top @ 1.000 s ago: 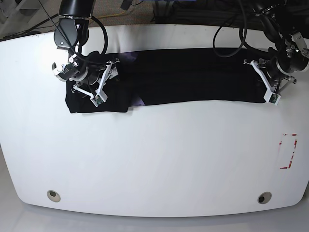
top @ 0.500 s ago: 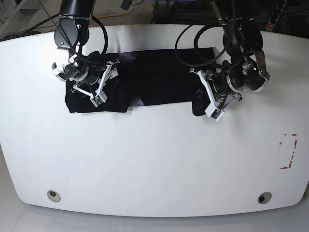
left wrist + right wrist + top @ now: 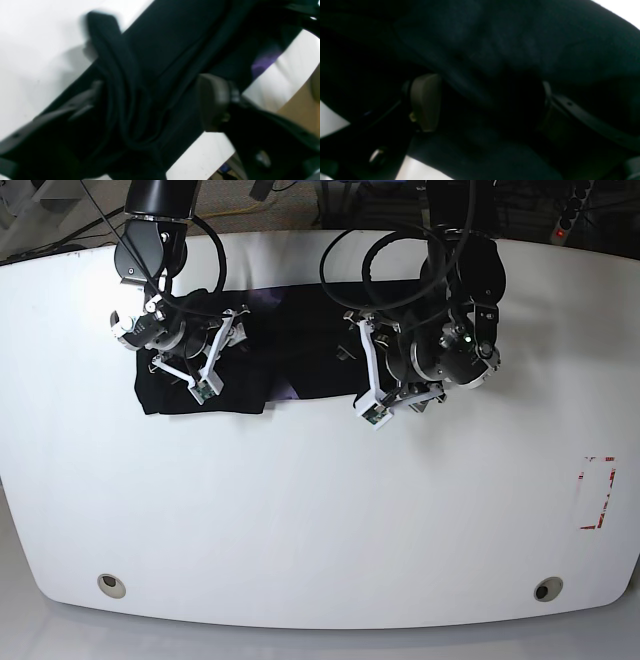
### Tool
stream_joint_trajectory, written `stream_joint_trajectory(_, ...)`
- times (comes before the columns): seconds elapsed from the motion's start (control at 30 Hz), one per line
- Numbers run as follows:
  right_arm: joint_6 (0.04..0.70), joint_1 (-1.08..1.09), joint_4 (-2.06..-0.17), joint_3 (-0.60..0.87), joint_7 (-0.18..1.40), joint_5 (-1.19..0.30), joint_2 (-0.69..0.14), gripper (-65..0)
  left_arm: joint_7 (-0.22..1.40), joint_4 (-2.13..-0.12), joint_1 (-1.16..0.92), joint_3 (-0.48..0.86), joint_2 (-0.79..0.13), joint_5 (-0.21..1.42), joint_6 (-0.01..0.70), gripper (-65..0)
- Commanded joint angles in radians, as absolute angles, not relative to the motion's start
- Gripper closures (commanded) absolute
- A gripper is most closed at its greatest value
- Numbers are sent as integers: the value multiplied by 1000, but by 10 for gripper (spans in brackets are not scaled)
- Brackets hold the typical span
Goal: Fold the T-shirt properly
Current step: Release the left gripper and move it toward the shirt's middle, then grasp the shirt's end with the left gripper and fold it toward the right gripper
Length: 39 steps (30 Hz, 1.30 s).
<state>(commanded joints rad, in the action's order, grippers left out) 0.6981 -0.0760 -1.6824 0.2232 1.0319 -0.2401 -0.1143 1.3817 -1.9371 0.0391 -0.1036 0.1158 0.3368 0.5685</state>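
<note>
Lying folded into a long strip across the white table (image 3: 320, 510), the black T-shirt (image 3: 300, 340) sits beneath the left gripper (image 3: 155, 105) and right gripper (image 3: 490, 105), both with fingers spread apart.

Base view: bright, even light on the smooth white tabletop (image 3: 320, 520), mostly crisp, wide-lens bowed edges. Left wrist: white areas bright, soft grey shadow beside raised black fabric T-shirt (image 3: 130, 100), foreground blurred. Right wrist: very dark, folds murky, foreground pincer (image 3: 482, 105) out of focus.
</note>
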Motion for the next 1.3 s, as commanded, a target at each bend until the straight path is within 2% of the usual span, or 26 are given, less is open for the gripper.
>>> stream_joint_trajectory(0.1, 698, -76, -1682, 223, 1032, -240, -114, -472, 1382, -1979, 42, -91, 91, 337, 568, -465)
stream_joint_trajectory(0.4, 698, -67, -1682, 225, 1032, -240, -111, -472, 1377, -1977, 35, 99, -19, 338, 575, -464)
stream_joint_trajectory(0.47, 698, -67, -1682, 225, 1032, -240, -111, -472, 1377, -1977, 21, 134, -31, 341, 610, -464)
stream_joint_trajectory(0.5, 698, -65, -1682, 225, 1033, -240, -111, -472, 1376, -1977, 13, 171, -38, 354, 664, -462)
stream_joint_trajectory(0.53, 698, -65, -1682, 225, 1033, -240, -111, -472, 1376, -1977, 12, 202, -38, 364, 698, -453)
stream_joint_trajectory(0.67, 698, -65, -1682, 223, 1033, -240, -111, -472, 1377, -1974, 12, 361, -36, 438, 698, -350)
stream_joint_trajectory(0.8, 698, -65, -1682, 223, 1033, -240, -111, -472, 1377, -1936, 15, 423, -45, 415, 698, -318)
stream_joint_trajectory(0.97, 698, -64, -1682, 223, 1033, -240, -111, -472, 1372, -1828, 15, 386, -85, 397, 698, -318)
stream_joint_trajectory(1.3, 698, -64, -1682, 222, 1033, -240, -93, -472, 1257, -1682, 16, 255, -82, 392, 698, -319)
